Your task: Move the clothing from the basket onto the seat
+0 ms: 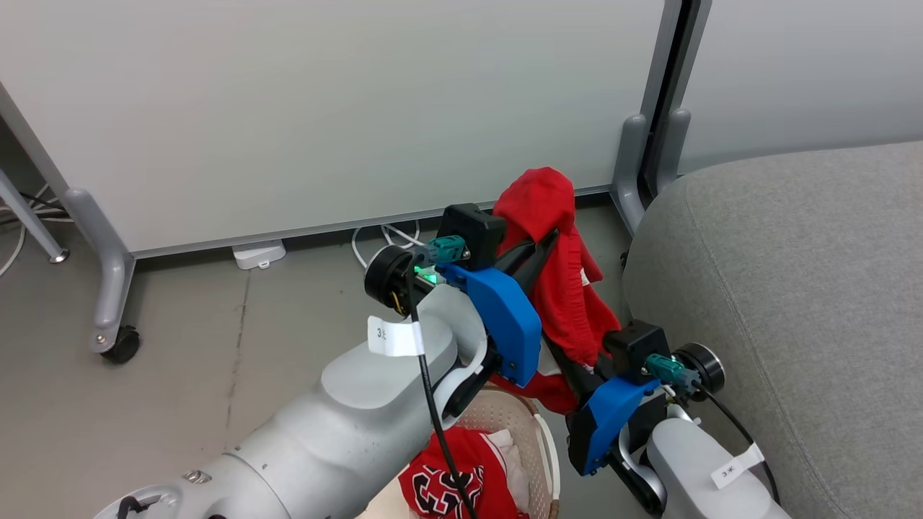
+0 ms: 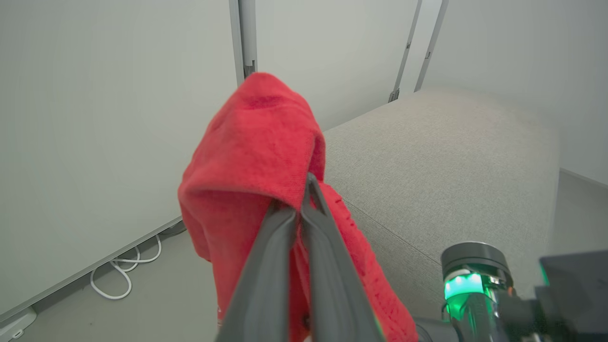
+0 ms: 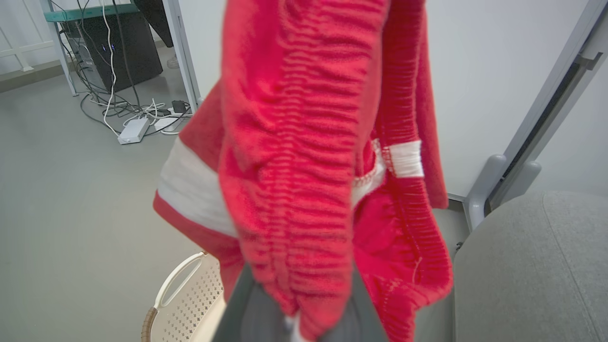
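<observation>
A red garment (image 1: 559, 288) hangs in the air between both arms, above the basket (image 1: 542, 440) and just left of the grey seat (image 1: 793, 288). My left gripper (image 1: 551, 241) is shut on its top fold; in the left wrist view the closed fingertips (image 2: 308, 187) pinch the red cloth (image 2: 256, 156) with the seat (image 2: 451, 156) behind. My right gripper (image 1: 571, 375) is shut on the garment's lower part; its view shows the ribbed red fabric with white trim (image 3: 308, 166) bunched between the fingers (image 3: 247, 308). A second red garment with black-and-white lettering (image 1: 447, 486) lies in the basket (image 3: 190, 294).
White partition panels stand behind on grey feet with a caster (image 1: 119, 344). A white cable (image 1: 382, 238) and a small white box (image 1: 258, 254) lie on the floor by the panels. The right wrist view shows a dark computer case with tangled cables (image 3: 118, 57) farther off.
</observation>
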Tool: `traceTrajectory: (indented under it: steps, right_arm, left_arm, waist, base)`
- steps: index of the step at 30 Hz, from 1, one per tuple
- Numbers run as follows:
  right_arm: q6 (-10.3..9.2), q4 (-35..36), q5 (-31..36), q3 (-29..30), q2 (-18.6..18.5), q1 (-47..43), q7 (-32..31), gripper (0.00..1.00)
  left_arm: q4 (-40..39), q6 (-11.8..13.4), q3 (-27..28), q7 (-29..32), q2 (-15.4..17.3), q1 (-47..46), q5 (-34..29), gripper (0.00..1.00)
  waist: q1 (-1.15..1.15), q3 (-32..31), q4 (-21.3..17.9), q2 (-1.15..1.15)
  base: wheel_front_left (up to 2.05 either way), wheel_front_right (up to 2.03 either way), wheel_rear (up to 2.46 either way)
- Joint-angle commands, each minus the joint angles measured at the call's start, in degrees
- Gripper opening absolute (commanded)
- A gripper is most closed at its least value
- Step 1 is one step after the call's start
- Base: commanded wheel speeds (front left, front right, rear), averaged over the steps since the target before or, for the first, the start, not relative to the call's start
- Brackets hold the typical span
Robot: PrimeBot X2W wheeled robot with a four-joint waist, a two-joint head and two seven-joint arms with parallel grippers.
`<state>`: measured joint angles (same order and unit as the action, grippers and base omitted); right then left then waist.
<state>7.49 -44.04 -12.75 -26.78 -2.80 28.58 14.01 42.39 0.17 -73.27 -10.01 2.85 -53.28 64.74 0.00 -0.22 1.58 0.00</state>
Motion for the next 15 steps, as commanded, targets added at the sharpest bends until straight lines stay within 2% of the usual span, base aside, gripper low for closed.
traceTrajectory:
  steps: [1,8,9,10,11,12,15]
  right_arm:
    - [0.00,-0.35,-0.27,-0.22,-0.16,0.81,0.39,0.00]
    - [0.00,-1.05,-0.39,-0.19,-0.16,1.14,0.85,0.00]
    - [0.00,-1.11,-0.33,-0.17,-0.16,1.17,0.92,0.00]
    - [0.00,-1.14,-0.25,-0.10,-0.16,1.21,0.96,0.00]
    - [0.00,-1.16,-0.15,-0.01,-0.16,1.24,0.93,0.00]
    - [0.00,-1.15,-0.06,0.07,-0.16,1.26,0.98,0.00]
    - [0.00,-1.11,-0.01,0.10,-0.16,1.29,1.11,0.00]
  left_arm:
    - [0.27,0.33,-0.15,-0.30,0.06,0.11,0.24,0.00]
    - [0.36,-0.27,-0.22,0.69,0.06,0.69,0.48,0.00]
    - [0.31,-0.29,-0.22,0.79,0.06,0.78,0.57,0.11]
    - [0.20,-0.35,-0.23,0.72,0.06,0.80,0.53,0.36]
    - [0.10,-0.40,-0.24,0.50,0.06,0.80,0.41,0.71]
    - [0.06,-0.41,-0.25,0.32,0.06,0.80,0.31,1.00]
    - [0.25,-0.30,-0.25,-0.47,0.06,0.83,-0.10,1.00]
  waist:
    - [0.00,-0.04,-0.13,0.00]
    - [0.00,-0.29,-0.50,0.00]
    - [0.00,-0.33,-0.53,0.00]
    - [0.00,-0.33,-0.57,0.00]
    - [0.00,-0.33,-0.62,0.00]
    - [0.00,-0.34,-0.65,0.00]
    - [0.00,-0.47,-0.83,0.00]
  base:
    - [0.00,0.00,0.00]
    - [0.00,0.00,0.00]
    - [0.00,0.00,0.00]
    - [0.00,0.00,0.00]
    - [0.00,0.00,0.00]
    - [0.00,0.00,0.00]
    - [0.00,0.00,0.00]
